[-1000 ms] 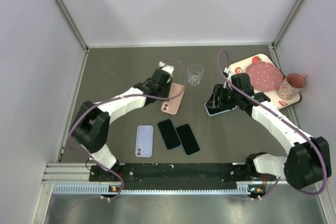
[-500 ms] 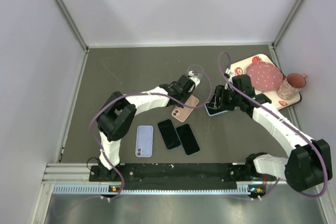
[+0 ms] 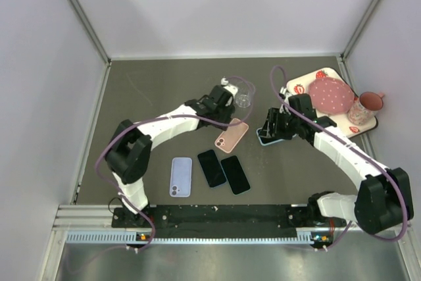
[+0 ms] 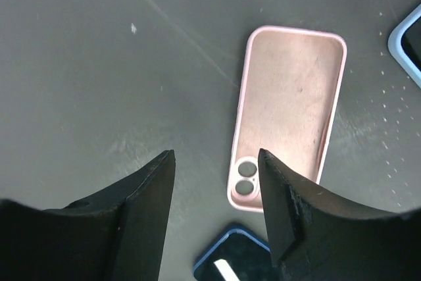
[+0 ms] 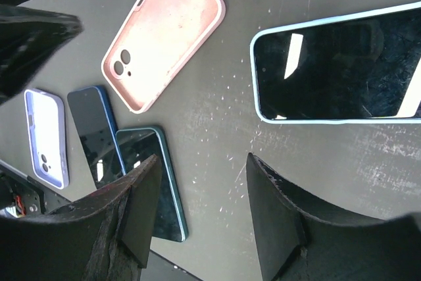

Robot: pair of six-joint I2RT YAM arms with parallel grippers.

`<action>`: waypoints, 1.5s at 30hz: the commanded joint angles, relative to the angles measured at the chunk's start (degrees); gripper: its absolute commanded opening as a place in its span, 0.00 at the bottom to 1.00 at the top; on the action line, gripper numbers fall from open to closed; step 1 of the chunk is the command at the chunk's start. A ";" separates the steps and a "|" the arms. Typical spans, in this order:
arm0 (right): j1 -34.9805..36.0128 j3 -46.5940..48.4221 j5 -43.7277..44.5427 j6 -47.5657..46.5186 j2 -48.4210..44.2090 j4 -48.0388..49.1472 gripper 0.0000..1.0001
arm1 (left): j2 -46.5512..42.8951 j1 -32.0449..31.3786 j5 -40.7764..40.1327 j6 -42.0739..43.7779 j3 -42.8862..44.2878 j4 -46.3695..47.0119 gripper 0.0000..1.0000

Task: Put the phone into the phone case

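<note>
The pink phone case (image 3: 231, 136) lies flat on the dark table with its hollow side up, and shows too in the left wrist view (image 4: 287, 113) and the right wrist view (image 5: 164, 34). My left gripper (image 3: 223, 104) hovers just behind it, open and empty (image 4: 216, 159). A phone with a light blue rim (image 3: 266, 138) lies screen up to the right of the case (image 5: 339, 70). My right gripper (image 3: 272, 126) stands over that phone, open with nothing between its fingers (image 5: 202, 162).
A lavender case (image 3: 181, 176) and two dark phones (image 3: 212, 167) (image 3: 235, 174) lie near the front. A clear glass cup (image 3: 245, 94) stands right behind the left gripper. A tray (image 3: 294, 83) with a pink plate (image 3: 331, 95) and a pink mug (image 3: 365, 106) sits at the back right.
My left gripper opened near the cup, and the pink case lies further right than at first. The right arm barely moved.
</note>
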 commanded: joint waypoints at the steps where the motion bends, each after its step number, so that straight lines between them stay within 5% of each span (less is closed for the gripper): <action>1: -0.46 2.35 -1.00 -1.05 2.72 3.34 0.54 | -7.74 4.85 10.87 -10.00 -8.42 0.77 0.58; 6: -0.11 4.19 -1.70 -0.44 9.30 6.33 0.54 | -12.32 10.74 27.02 -17.56 -18.54 7.19 0.55; 13: 0.77 9.28 -0.74 0.00 18.97 10.02 0.54 | -13.56 11.53 35.57 -22.74 -25.76 14.40 0.51; 30: 0.68 18.00 -4.32 2.37 36.12 18.36 0.54 | -3.64 10.83 39.37 -27.06 -25.06 19.59 0.47; 45: 1.47 2.53 -12.42 5.45 27.88 23.65 0.54 | 1.20 11.27 34.71 -24.07 -16.54 16.18 0.46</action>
